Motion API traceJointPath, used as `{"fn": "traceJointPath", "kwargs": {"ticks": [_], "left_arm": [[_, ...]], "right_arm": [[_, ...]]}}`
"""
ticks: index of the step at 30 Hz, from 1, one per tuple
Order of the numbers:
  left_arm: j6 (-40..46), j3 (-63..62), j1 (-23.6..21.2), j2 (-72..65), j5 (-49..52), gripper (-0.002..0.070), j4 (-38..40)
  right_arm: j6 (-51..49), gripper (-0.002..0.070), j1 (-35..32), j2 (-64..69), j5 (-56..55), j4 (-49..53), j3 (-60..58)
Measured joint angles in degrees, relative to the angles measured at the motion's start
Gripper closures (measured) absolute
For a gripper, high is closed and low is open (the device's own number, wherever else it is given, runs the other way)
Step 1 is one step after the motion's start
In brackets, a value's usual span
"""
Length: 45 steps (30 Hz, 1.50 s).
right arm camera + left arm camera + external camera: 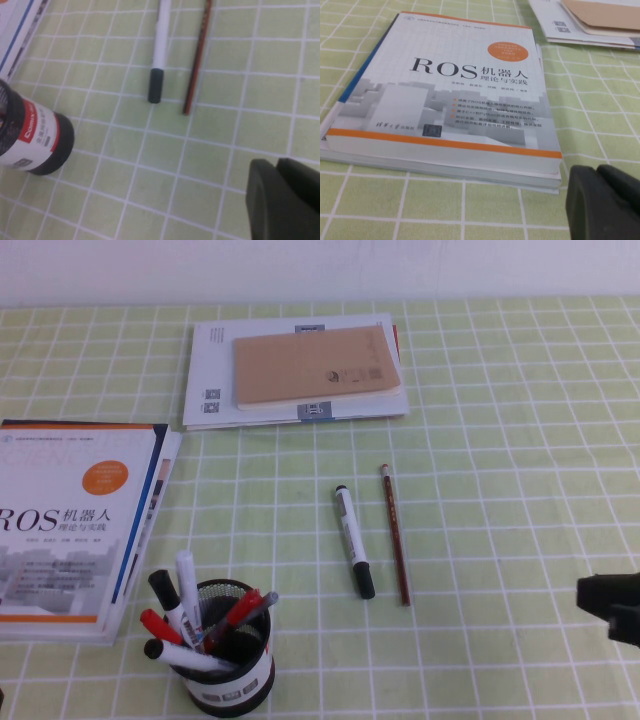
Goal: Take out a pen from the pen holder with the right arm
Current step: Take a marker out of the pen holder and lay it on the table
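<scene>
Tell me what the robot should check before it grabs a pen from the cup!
1. Are pens in the pen holder? Ok, several stick up out of it.
2. Is the right gripper near the holder? Not ok, it sits at the table's right edge, far off.
3. Is the right gripper open to grab? Not ok, it is shut and empty.
4. Is the way across free? Ok, only a flat marker and pencil lie nearby.
5. Is the left gripper out of the way? Ok, it is shut beside the ROS book.
</scene>
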<state>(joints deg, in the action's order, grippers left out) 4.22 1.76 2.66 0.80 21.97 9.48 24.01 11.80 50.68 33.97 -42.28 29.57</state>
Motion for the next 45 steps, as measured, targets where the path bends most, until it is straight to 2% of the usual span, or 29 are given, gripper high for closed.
{"fn": "traceJointPath", "kwargs": {"ticks": [5,13,24,28,33,39,45], "left_arm": [[0.0,0.0,0.0,0.0,0.0,0.0683,0.0],[0.0,0.0,0.0,0.0,0.0,0.0683,0.0],[0.0,0.0,0.0,0.0,0.0,0.0683,0.0],[0.0,0.0,0.0,0.0,0.0,0.0683,0.0],[0.0,0.0,0.0,0.0,0.0,0.0683,0.0],[0.0,0.0,0.0,0.0,0.0,0.0683,0.0],[0.0,0.0,0.0,0.0,0.0,0.0683,0.0]], "right_arm": [[-1.5,0.0688,10.6,6.7,-5.0,1.3,3.2],[-1.8,0.0688,23.6,17.3,-14.5,1.5,7.1],[-1.8,0.0682,40.9,18.9,-33.1,4.6,7.1],[-1.9,0.0631,46.3,18.9,-41.9,8.8,5.4],[-4.9,0.0509,52.1,19.0,-54.5,16.1,1.3],[-6.0,0.0373,54.5,21.9,-57.6,20.7,1.5],[-6.0,0.0351,55.2,29.1,-56.6,23.0,5.7]]}}
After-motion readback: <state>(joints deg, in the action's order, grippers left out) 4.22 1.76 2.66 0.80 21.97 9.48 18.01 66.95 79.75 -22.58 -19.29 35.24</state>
